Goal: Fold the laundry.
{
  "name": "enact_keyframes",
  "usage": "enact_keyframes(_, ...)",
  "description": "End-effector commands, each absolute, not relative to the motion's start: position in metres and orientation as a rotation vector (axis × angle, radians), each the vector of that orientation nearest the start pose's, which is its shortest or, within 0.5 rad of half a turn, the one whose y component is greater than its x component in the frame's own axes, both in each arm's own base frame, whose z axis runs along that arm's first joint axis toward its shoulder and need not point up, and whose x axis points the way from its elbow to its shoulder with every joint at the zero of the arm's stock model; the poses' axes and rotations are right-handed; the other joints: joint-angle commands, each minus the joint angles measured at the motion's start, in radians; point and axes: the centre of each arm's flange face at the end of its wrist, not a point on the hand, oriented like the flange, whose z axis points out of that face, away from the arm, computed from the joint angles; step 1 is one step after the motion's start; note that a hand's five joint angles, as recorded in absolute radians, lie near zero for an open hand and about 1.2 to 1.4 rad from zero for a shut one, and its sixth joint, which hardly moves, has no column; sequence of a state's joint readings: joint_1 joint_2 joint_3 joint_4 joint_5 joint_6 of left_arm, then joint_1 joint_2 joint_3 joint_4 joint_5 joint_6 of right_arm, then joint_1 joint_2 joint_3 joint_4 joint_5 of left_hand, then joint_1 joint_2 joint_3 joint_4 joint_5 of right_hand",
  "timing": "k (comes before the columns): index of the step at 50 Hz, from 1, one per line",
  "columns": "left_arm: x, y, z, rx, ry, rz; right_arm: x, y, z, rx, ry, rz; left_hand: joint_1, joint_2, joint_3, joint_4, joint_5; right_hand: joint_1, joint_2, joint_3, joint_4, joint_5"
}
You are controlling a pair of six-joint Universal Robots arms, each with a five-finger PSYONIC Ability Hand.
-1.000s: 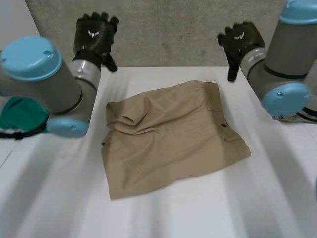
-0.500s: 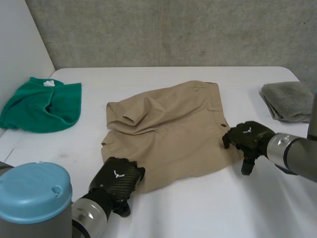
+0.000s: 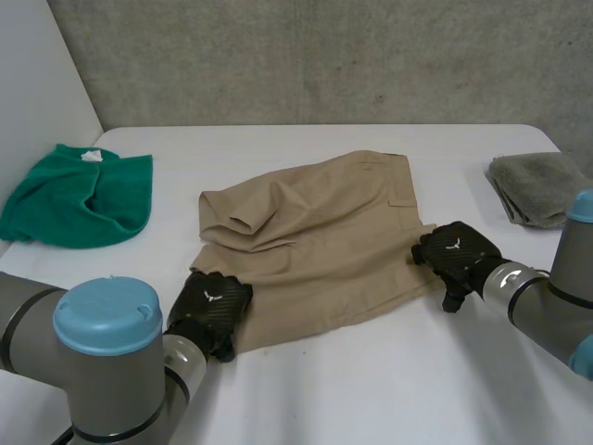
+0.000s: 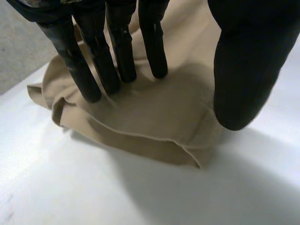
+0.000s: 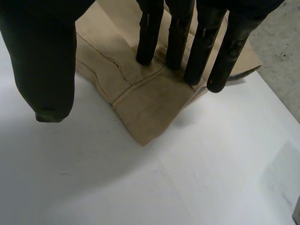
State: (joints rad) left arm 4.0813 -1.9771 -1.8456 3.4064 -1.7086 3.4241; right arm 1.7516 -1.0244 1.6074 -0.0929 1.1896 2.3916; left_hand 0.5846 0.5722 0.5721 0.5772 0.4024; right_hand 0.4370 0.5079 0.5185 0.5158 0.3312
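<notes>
Even, soft light falls from above, leaving the white table (image 3: 389,389) bright and the concrete wall (image 3: 324,56) duller.

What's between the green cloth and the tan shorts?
Nothing but table. In the head view, only bare white table lies between the crumpled green cloth and the tan fabric shorts.

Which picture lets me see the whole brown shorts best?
The head view: the tan shorts lie whole on the table, with the left hand and right hand at the near corners. Each wrist view shows one corner, pressed under its own hand's straight fingers.
</notes>
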Motion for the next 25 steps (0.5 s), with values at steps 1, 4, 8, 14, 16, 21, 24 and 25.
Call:
enact_keyframes(1, -0.285, -0.189, 0.125, 1.066, 2.443, -1.816, 0.226, -0.314, 0.12, -1.442, 2.205, -1.657, 0.354, 0.366, 0.366, 0.361, 0.361, 0.302, 0.231, 0.221, 0.224, 0.234)
enact_keyframes(4, -0.286, -0.19, 0.123, 1.068, 2.444, -1.814, 0.228, -0.318, 0.117, -1.442, 2.201, -1.671, 0.556, 0.569, 0.569, 0.564, 0.564, 0.554, 0.483, 0.472, 0.475, 0.485)
enact_keyframes(8, -0.287, -0.191, 0.123, 1.068, 2.443, -1.816, 0.228, -0.322, 0.121, -1.428, 2.197, -1.702, 0.812, 0.824, 0.824, 0.819, 0.819, 0.958, 0.887, 0.877, 0.879, 0.89)
enact_keyframes(14, -0.287, -0.192, 0.129, 1.059, 2.431, -1.836, 0.227, -0.323, 0.13, -1.411, 2.205, -1.723, 0.812, 0.824, 0.824, 0.819, 0.819, 0.959, 0.888, 0.878, 0.88, 0.891)
enact_keyframes(16, -0.287, -0.191, 0.131, 1.06, 2.424, -1.844, 0.226, -0.321, 0.137, -1.409, 2.207, -1.728, 0.812, 0.824, 0.824, 0.819, 0.819, 0.959, 0.888, 0.878, 0.88, 0.891)
enact_keyframes(21, -0.283, -0.187, 0.16, 1.056, 2.352, -1.931, 0.223, -0.309, 0.152, -1.408, 2.24, -1.673, 0.812, 0.824, 0.824, 0.819, 0.819, 0.959, 0.888, 0.878, 0.88, 0.891)
enact_keyframes(24, -0.282, -0.185, 0.171, 1.066, 2.319, -1.95, 0.221, -0.3, 0.16, -1.409, 2.275, -1.594, 0.812, 0.824, 0.824, 0.819, 0.819, 0.959, 0.888, 0.878, 0.88, 0.891)
enact_keyframes(25, -0.281, -0.186, 0.18, 1.065, 2.293, -1.974, 0.22, -0.298, 0.164, -1.401, 2.276, -1.59, 0.812, 0.824, 0.824, 0.819, 0.819, 0.959, 0.888, 0.878, 0.88, 0.891)
